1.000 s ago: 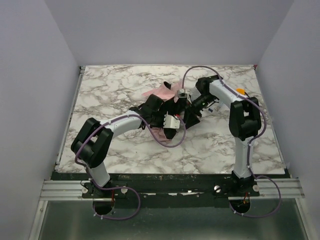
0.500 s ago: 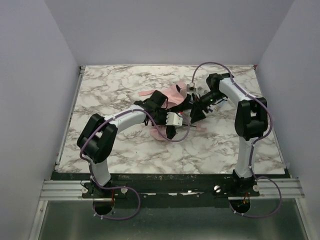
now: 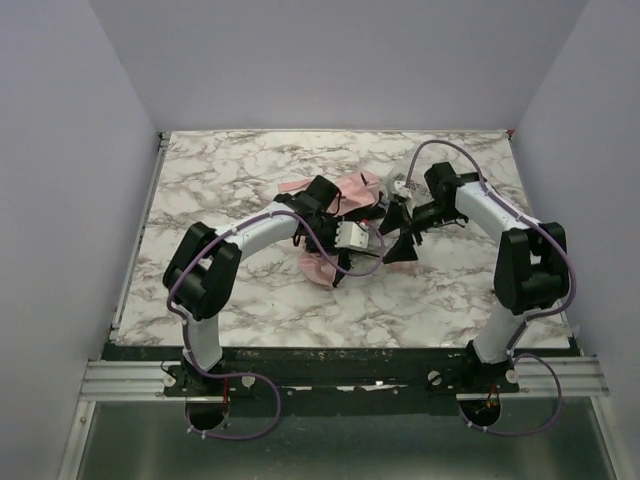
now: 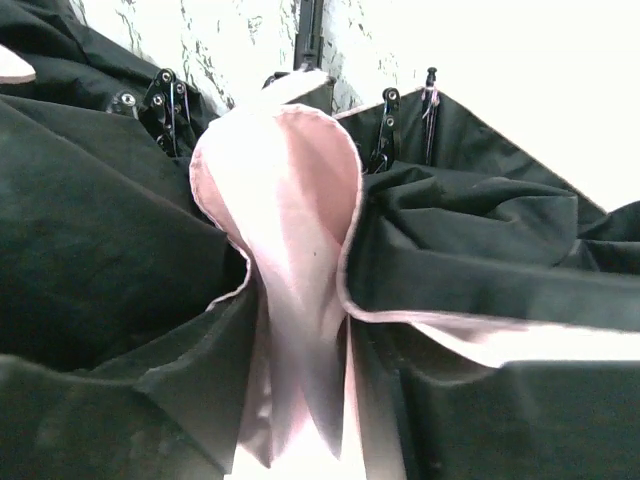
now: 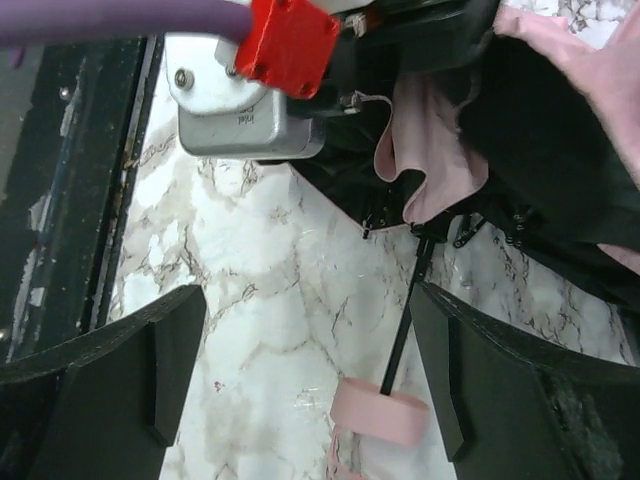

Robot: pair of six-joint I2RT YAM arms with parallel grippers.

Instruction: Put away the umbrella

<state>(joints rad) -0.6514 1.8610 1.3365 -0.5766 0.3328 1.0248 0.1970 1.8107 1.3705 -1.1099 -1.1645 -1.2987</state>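
The umbrella [image 3: 356,187] lies half collapsed at mid table, pale pink outside and black inside. In the left wrist view a pink fold [image 4: 290,250] runs down the middle between black folds [image 4: 480,250], and my own fingers show blurred on either side of it. My left gripper [image 3: 338,262] is buried in this fabric. My right gripper [image 5: 310,380] is open just right of the canopy, above the marble. Its fingers [image 5: 175,360] stand wide apart. The thin dark shaft [image 5: 405,320] and small pink handle [image 5: 381,417] lie between them, close to the right finger and untouched.
The marble table [image 3: 230,170] is walled by pale panels on three sides. A black rail [image 5: 60,180] marks its near edge in the right wrist view. The left wrist's grey and red camera housing [image 5: 245,110] sits close beside my right gripper.
My right gripper has opened wide and risen a little, its elbow swinging out to the right. The left gripper has barely moved, and the canopy has spread a little.
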